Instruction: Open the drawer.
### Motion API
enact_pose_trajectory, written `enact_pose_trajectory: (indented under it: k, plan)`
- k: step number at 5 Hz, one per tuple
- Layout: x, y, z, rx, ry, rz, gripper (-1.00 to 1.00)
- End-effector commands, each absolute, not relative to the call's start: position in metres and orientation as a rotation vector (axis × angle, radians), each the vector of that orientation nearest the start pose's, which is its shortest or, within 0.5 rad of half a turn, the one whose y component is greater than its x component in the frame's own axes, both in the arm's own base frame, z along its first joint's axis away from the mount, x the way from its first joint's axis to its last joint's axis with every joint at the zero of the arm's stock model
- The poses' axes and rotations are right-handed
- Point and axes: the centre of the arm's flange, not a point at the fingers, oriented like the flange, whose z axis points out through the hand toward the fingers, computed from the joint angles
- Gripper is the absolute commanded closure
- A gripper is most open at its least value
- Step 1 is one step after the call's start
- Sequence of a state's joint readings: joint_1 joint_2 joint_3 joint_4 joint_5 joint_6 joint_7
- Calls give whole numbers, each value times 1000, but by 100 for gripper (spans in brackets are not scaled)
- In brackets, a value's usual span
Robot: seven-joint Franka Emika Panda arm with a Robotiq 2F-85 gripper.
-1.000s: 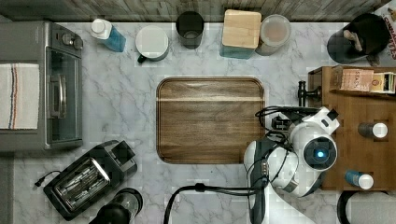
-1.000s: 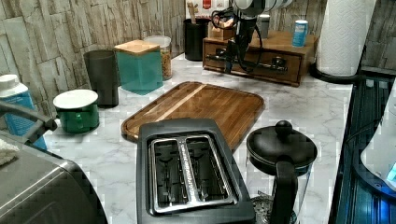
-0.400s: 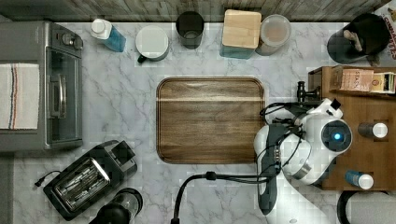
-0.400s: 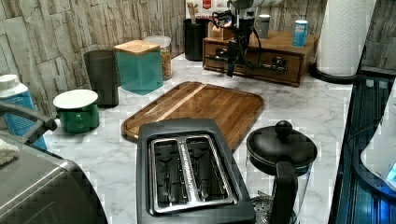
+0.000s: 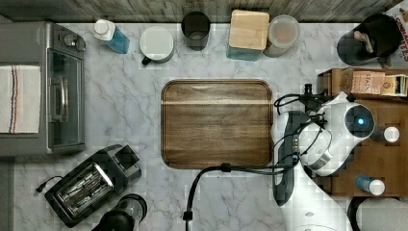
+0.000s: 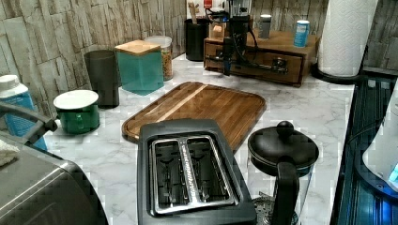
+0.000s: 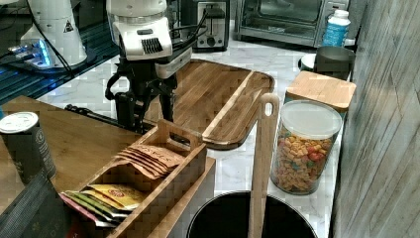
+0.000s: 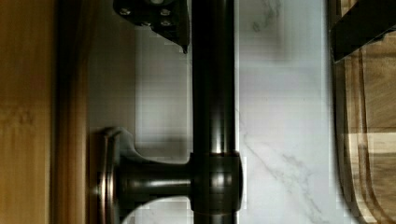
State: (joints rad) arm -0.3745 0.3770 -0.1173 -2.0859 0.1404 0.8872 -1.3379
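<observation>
Gripper (image 6: 227, 56) hangs at drawer (image 6: 256, 63) front on the left view's far counter, fingers spread either side of the black handle (image 8: 214, 112) — best close squarely on it, then pull straight out

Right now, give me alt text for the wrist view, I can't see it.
Close-up of the drawer's black bar handle on a post, with the pincer's fingers open on either side of the bar. The wooden drawer front, marble counter and dark wooden tray flank it.
</observation>
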Motion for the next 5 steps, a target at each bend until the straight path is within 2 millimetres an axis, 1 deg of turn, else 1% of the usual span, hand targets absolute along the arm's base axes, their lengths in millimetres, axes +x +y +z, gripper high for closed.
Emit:
enact_pose_trajectory:
  k: [1, 2, 3, 4, 5]
  plan:
    - [518, -53, 225, -3053, 0, -24, -100]
    - [515, -5, 223, -3043, -69, -7, -100]
    - [513, 35, 225, -3028, -120, 17, -100]
    - [508, 60, 230, -3033, -114, 32, -100]
    - [502, 84, 233, -3052, -63, 18, -100]
